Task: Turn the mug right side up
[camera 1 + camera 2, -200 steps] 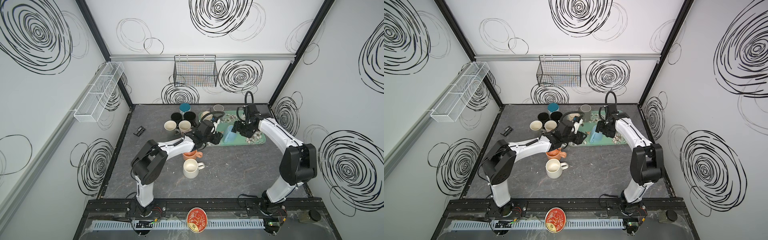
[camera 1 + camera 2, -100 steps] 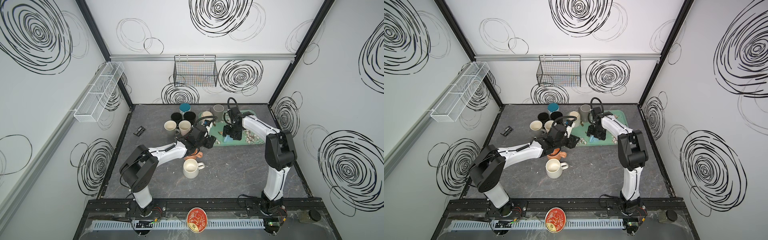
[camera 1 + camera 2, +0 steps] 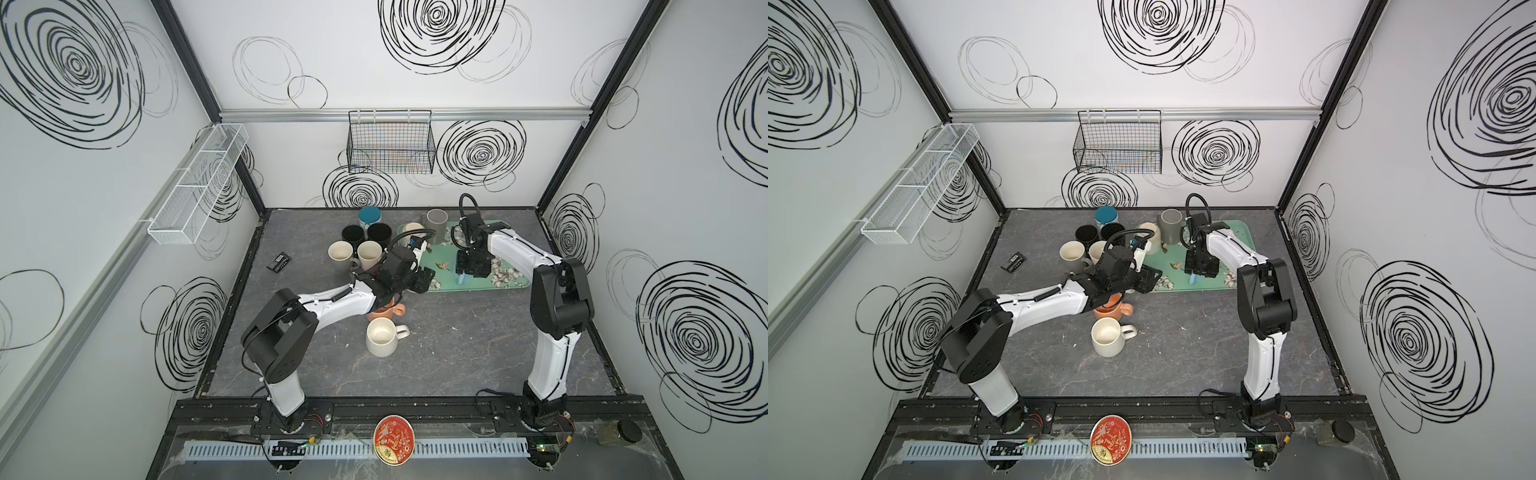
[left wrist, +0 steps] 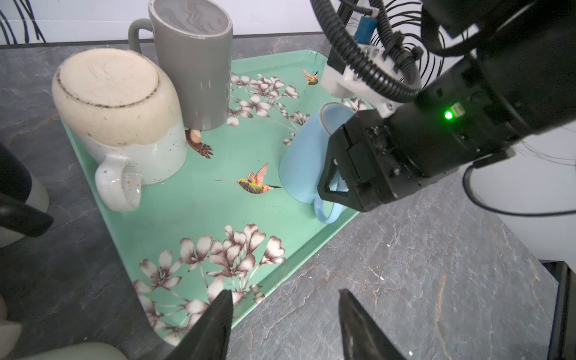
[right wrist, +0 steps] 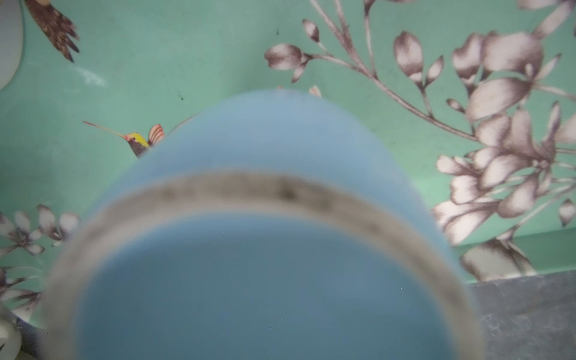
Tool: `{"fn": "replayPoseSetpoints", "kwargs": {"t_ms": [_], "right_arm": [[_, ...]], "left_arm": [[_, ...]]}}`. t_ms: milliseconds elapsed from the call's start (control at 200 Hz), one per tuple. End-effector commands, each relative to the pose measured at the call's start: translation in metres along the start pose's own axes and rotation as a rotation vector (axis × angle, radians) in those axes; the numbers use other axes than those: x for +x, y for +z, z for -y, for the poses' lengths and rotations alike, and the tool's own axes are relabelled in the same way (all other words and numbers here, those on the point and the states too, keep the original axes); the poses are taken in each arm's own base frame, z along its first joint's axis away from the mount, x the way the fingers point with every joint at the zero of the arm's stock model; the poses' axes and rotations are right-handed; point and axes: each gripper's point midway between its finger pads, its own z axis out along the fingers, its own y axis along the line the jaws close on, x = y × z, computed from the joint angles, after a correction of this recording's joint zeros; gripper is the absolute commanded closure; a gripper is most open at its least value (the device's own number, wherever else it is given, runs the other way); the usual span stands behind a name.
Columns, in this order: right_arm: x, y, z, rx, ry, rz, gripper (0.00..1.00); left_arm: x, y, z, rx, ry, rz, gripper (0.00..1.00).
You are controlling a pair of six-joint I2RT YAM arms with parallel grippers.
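Blue glaze marks the mug (image 4: 304,159). It is stood base-up on the tray (image 4: 199,218), near the tray's front edge, with the handle turned toward that edge. The tray is laid at the back right of the desk (image 3: 457,353).

The right gripper (image 3: 468,273) is positioned over the mug from above. One finger (image 4: 335,187) is seen at the handle side; the other is hidden. Whether the mug is clamped cannot be told. In the right wrist view the mug's base ring is shown close and blurred.

The left gripper (image 4: 285,299) is held over the tray's front-left corner. Its jaws are spread, and nothing is held between them.

A cream mug (image 4: 118,103) and a grey mug (image 4: 193,68) are stood base-up, just beside each other, at the tray's back-left corner.
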Motion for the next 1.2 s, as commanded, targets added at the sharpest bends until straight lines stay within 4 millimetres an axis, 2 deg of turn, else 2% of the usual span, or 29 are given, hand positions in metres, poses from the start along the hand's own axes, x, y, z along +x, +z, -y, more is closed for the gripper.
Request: {"fn": "replayPoseSetpoints", "kwargs": {"t_ms": [0, 105, 425, 545, 675, 846, 1196], "right_arm": [[-0.005, -0.021, 0.004, 0.003, -0.003, 0.052, 0.54], [-0.006, -0.017, 0.003, 0.006, -0.009, 0.046, 0.61], [-0.007, -0.009, 0.007, 0.007, -0.009, 0.025, 0.85], [-0.007, -0.009, 0.009, 0.005, -0.002, 0.026, 1.00], [-0.019, -0.024, 0.006, -0.042, 0.006, 0.085, 1.00], [-0.031, -0.046, -0.008, -0.263, 0.088, 0.163, 1.00], [-0.052, -0.091, -0.020, -0.599, 0.181, 0.310, 1.00]], "left_arm": [[-0.017, 0.010, 0.018, 0.052, -0.003, 0.030, 0.43], [-0.019, 0.016, 0.025, 0.064, 0.013, 0.017, 0.43], [-0.020, 0.021, 0.026, 0.066, 0.000, 0.011, 0.43], [-0.023, 0.019, 0.027, 0.068, -0.004, 0.017, 0.43], [-0.029, 0.017, 0.027, 0.080, -0.027, 0.038, 0.43], [-0.044, 0.012, 0.025, 0.094, -0.054, 0.077, 0.43], [-0.071, -0.006, 0.014, 0.113, -0.213, 0.172, 0.43]]}}
